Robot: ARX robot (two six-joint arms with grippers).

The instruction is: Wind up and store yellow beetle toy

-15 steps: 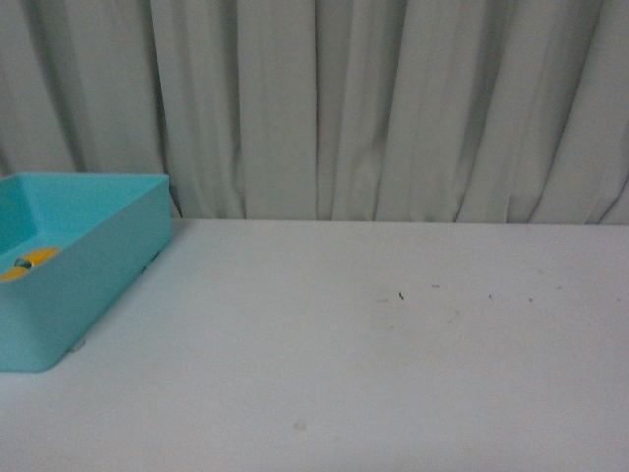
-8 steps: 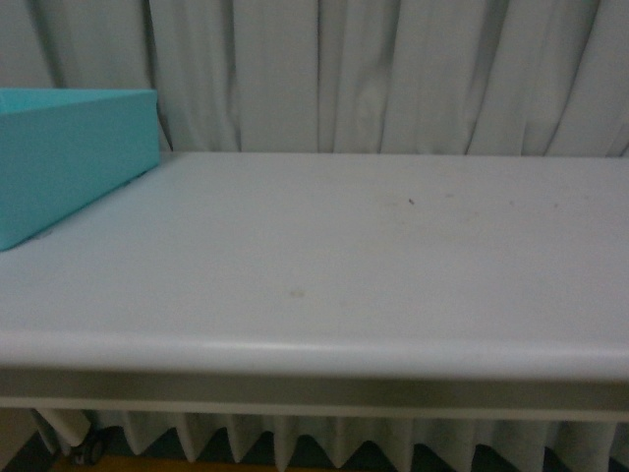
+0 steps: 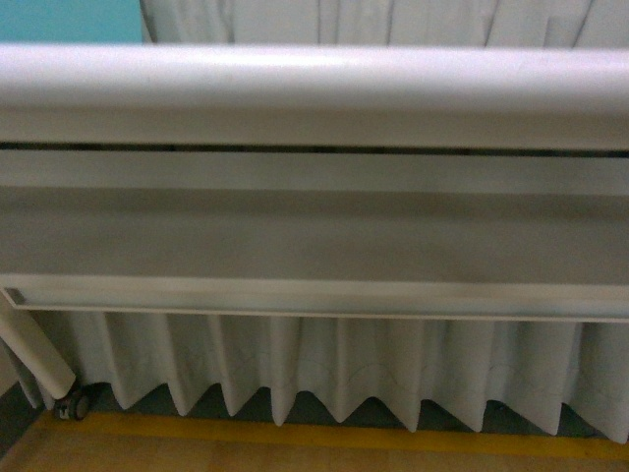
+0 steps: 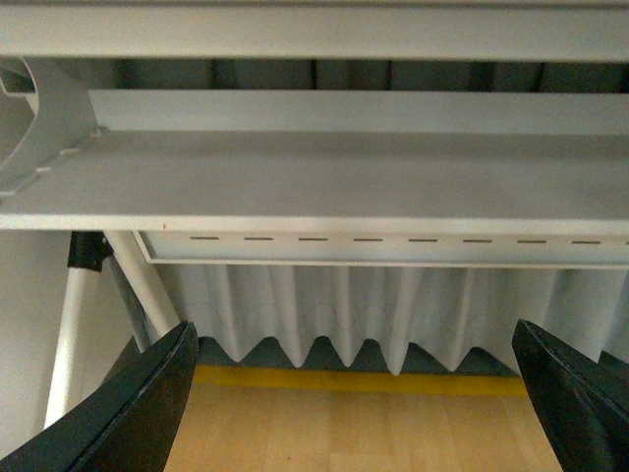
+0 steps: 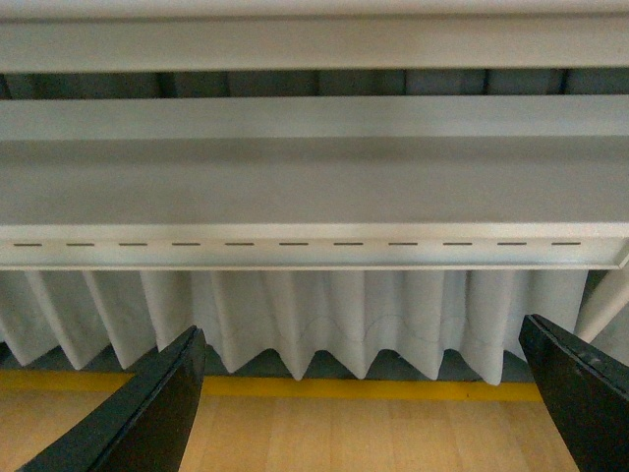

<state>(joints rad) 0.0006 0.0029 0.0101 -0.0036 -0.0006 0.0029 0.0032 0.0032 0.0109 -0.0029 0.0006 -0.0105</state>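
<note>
Both tools spread wide, empty — left tool (image 4: 359, 393), right tool (image 5: 364, 393) below table edge (image 3: 314, 88)

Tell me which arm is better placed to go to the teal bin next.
Left, marginally. The teal bin shows only as a sliver at the far left above the table edge. Both the left gripper and right gripper hang open below the table.
</note>
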